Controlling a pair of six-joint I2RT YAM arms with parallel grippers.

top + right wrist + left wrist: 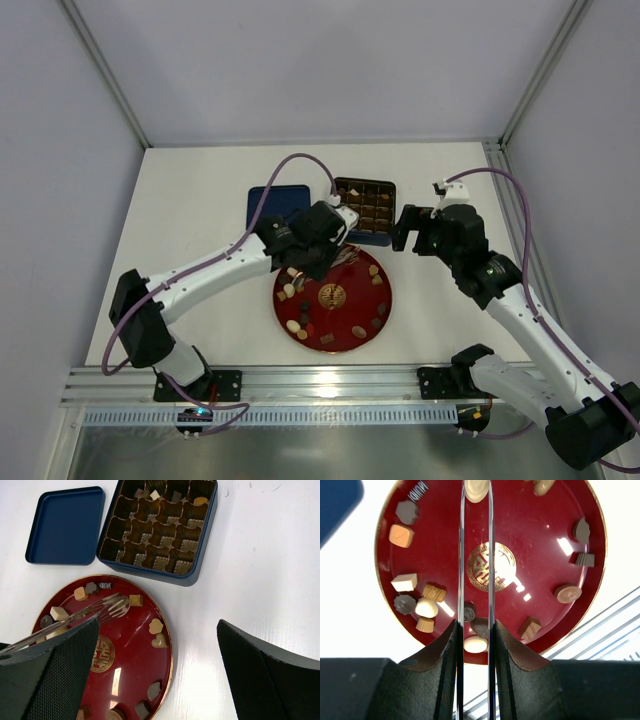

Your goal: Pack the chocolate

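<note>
Several chocolate pieces, dark brown, tan and cream, lie round the rim of the red plate (pixel 372 312), such as a tan one (pixel 401 535) and a cream heart (pixel 159 640). My left gripper (pixel 335 240) is over the plate's far side, shut on thin metal tongs (pixel 460 555) whose forked tips (pixel 112 607) point down at the plate. A cream piece (pixel 476 490) sits between the tong tips. The dark blue tin (pixel 365 212) lies open behind the plate; a few pieces (pixel 155 495) sit in its far cells. My right gripper (pixel 410 228) is open and empty, right of the tin.
The tin's blue lid (pixel 270 205) lies flat left of the tin, also in the right wrist view (pixel 65 525). An aluminium rail (pixel 330 385) runs along the near table edge. Grey walls enclose the table on three sides.
</note>
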